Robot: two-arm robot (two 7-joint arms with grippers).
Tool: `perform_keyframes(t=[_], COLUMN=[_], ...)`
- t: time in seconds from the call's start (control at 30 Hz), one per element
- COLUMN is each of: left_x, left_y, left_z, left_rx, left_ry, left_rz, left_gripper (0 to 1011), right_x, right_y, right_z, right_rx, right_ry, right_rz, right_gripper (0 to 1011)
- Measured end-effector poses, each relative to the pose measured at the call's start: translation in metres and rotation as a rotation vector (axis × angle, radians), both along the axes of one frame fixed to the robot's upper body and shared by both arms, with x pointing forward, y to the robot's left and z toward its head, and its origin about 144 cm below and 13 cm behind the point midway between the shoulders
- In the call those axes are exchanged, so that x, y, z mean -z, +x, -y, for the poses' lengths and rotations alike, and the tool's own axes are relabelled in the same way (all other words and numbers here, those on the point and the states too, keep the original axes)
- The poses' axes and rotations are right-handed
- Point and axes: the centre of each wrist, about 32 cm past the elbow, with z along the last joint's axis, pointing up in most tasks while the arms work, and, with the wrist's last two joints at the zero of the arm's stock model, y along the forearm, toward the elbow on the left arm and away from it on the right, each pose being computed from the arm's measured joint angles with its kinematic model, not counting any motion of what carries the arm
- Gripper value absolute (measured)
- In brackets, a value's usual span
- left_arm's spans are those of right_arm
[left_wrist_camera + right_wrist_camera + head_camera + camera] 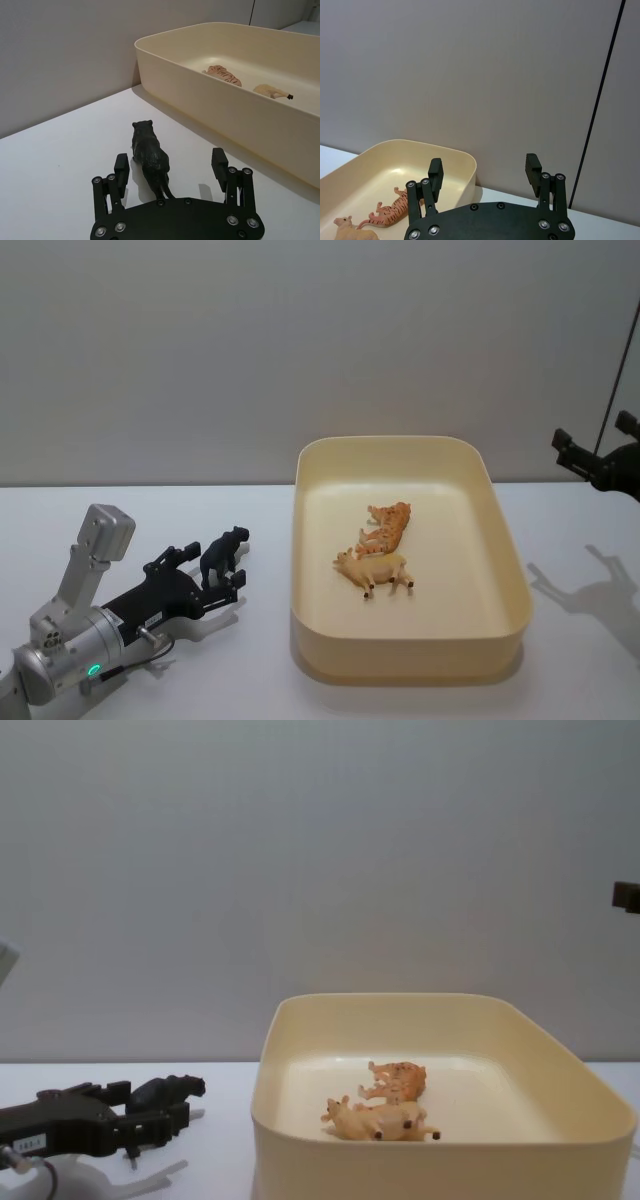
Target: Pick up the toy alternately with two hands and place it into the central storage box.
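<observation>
One white tabletop (150,510) carries one cream-yellow central storage box (505,540). Two tools: the left tool (170,167) sits low beside the box, fingers spread wide either side of one black toy animal (149,155) standing on the tabletop; the right tool (484,173) hangs raised, wide open, empty. Inside the box lie two toys: one striped tiger (388,523), one tan animal (372,568).

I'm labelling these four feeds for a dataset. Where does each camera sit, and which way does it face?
Head: high, looking down at the cream-yellow plastic tub; left gripper low left, right gripper raised right.
Chest: low, looking across the table at the tub wall.
Left wrist: behind open fingers straddling the small black animal figure.
Right wrist: above the tub, open fingers facing the wall.
Shared: every view shows the striped orange tiger figure in the tub.
</observation>
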Motion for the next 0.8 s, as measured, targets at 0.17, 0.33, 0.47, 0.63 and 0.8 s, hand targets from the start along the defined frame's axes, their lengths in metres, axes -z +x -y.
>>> perform_keyframes(t=[0.17, 0.33, 0.47, 0.63, 0.8], left_x=[0.000, 0.000, 0.000, -0.001, -0.001], left_y=[0.001, 0.003, 0.007, 0.010, 0.013], left_z=[0.000, 0.002, 0.004, 0.006, 0.007], left_rx=[0.003, 0.003, 0.002, -0.003, -0.006], left_ry=[-0.002, -0.004, -0.003, 0.001, 0.003], left_rz=[0.000, 0.000, 0.000, -0.001, -0.006], left_gripper=[1002, 1001, 1001, 1001, 1000], right_x=[0.000, 0.000, 0.000, 0.000, 0.000], right_y=[0.000, 0.000, 0.000, 0.000, 0.000], right_z=[0.000, 0.000, 0.000, 0.000, 0.000], right_rx=[0.000, 0.000, 0.000, 0.000, 0.000], right_ry=[0.000, 0.000, 0.000, 0.000, 0.000], right_rz=[0.000, 0.000, 0.000, 0.000, 0.000], right_gripper=[1001, 1001, 1001, 1001, 1001])
